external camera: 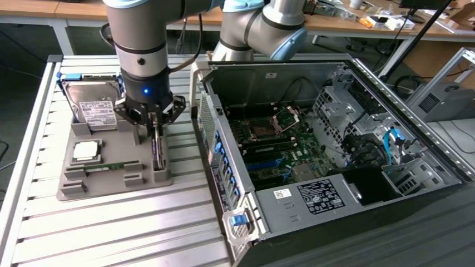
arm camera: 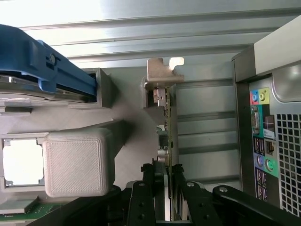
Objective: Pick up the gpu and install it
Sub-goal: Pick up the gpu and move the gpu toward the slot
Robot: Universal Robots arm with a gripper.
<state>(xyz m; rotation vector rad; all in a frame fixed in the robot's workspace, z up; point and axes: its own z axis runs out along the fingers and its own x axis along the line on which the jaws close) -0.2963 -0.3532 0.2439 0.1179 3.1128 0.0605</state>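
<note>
One arm (external camera: 141,50) points straight down, jaws clamping the gpu (arm camera: 160,82).

Hard drive (external camera: 95,108) and power supply (external camera: 326,192) labels are illegible.

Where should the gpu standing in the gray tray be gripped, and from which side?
Grip the gpu across its two flat faces, along the upper long edge, coming straight down from above. It stands on edge in a slot of the gray tray, so that thin edge looks like the only free part. The metal bracket at one end is probably best left clear.
</note>
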